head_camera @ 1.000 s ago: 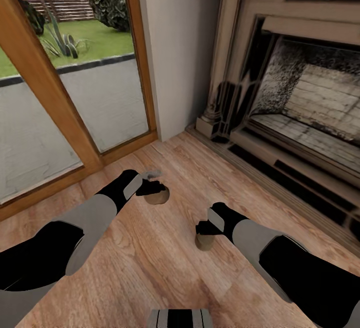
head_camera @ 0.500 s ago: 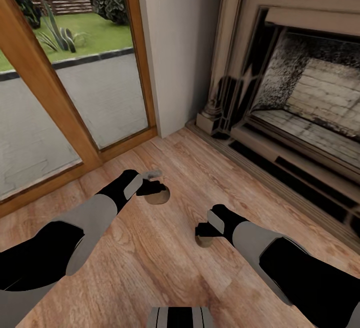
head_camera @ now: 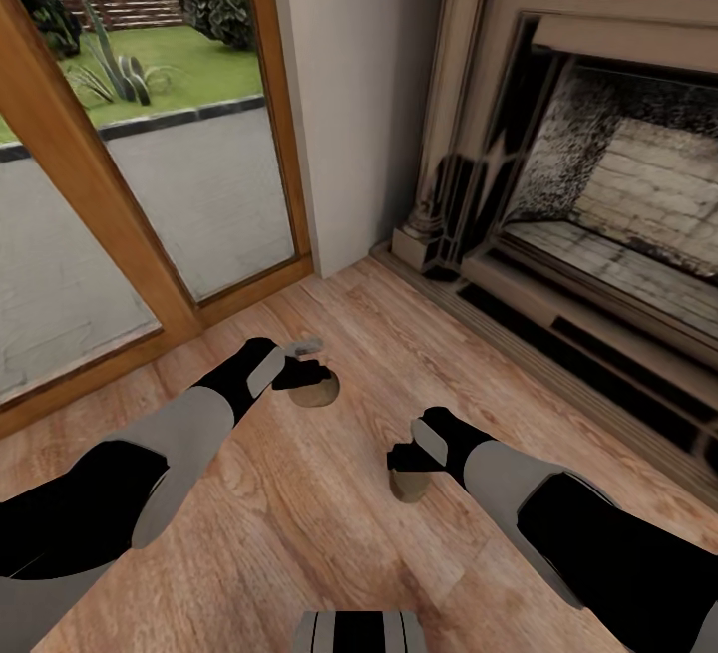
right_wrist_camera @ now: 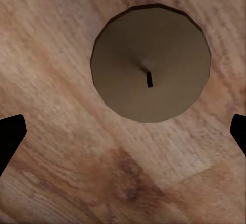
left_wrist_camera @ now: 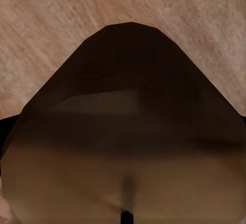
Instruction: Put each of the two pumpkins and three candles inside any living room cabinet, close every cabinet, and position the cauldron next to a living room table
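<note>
At the left of the head view, the left arm's black gripper [head_camera: 304,371] sits on a squat, grey-tan cylindrical candle [head_camera: 312,392] low over the wood-plank floor [head_camera: 299,523]. The left wrist view has this candle [left_wrist_camera: 123,147] pressed right up to the lens, its wick visible, which suggests it lies between the fingers; only dark bits of the fingers themselves are visible at the left and right edges, so I cannot tell for sure whether they are clamped on it.

To the right, the right arm's black gripper [head_camera: 404,456] hangs directly above a second squat, beige cylindrical candle [head_camera: 407,483] standing upright on the floor. In the right wrist view the candle [right_wrist_camera: 150,69] shows its round top and short dark wick, and the two dark fingertips [right_wrist_camera: 10,134] stand spread wide at the frame's edges, holding nothing.

The step in hand looks like picking up this second candle. The candle sits off the midline between the fingertips, so shift the wrist to bring it level with them first. Then descend straight, so the pads reach the sides below the top rim, and close gently: the shape is short and smooth and could tip or skid if one pad touches first.

Further right stands the pale stone fireplace [head_camera: 598,164], well clear of both arms.
</note>
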You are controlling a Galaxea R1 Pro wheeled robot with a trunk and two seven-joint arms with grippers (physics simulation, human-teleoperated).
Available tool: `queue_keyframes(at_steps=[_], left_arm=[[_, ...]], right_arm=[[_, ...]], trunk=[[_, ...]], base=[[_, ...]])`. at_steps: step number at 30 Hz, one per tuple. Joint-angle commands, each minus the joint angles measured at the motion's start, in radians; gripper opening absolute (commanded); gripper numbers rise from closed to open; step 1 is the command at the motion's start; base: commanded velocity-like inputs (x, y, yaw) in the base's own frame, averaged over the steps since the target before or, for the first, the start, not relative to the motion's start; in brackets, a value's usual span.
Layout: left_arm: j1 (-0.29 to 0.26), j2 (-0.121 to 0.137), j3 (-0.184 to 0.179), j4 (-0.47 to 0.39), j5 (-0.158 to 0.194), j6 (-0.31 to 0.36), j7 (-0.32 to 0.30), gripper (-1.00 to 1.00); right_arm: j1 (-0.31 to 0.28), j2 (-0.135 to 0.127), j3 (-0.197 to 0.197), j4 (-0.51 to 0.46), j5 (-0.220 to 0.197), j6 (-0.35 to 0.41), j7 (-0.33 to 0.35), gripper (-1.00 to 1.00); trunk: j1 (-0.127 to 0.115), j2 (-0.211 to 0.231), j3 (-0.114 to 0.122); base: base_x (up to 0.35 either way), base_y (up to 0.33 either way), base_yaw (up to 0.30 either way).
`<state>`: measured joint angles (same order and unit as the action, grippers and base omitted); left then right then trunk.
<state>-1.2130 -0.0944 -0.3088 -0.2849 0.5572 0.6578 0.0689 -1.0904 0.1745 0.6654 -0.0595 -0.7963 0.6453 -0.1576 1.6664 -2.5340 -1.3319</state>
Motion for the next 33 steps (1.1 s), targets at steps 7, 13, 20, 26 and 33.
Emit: queue_keyframes(at_steps=[7,13,20,26,33], left_arm=[[0.0,-0.009,-0.007,-0.002,0.01,0.003,0.006,-1.0],[0.0,-0.013,-0.006,-0.075,0.011,0.005,0.001,-1.0],[0.024,-0.012,-0.004,-0.22,0.012,0.012,-0.001,-1.0],[0.173,0.007,0.033,-0.56,0.008,0.184,0.003,-1.0],[0.252,0.035,0.089,-0.763,0.006,0.3,0.005,-1.0]], right_arm=[[0.0,0.0,0.005,-0.001,-0.011,0.004,-0.008,1.0],[0.0,0.0,0.005,-0.001,-0.011,0.004,-0.008,1.0],[0.0,0.0,0.005,0.0,-0.011,0.004,-0.008,1.0],[0.0,0.0,0.005,-0.001,-0.011,0.004,-0.008,1.0],[0.0,0.0,0.005,0.0,-0.01,0.004,-0.008,1.0]], trunk=[[0.0,0.0,-0.001],[0.0,0.0,-0.001],[0.0,0.0,-0.001],[0.0,0.0,-0.001],[0.002,-0.001,-0.016]], base=[[0.001,0.0,0.0],[0.0,0.0,0.0],[0.0,0.0,0.0],[0.0,0.0,0.0],[0.0,0.0,0.0]])
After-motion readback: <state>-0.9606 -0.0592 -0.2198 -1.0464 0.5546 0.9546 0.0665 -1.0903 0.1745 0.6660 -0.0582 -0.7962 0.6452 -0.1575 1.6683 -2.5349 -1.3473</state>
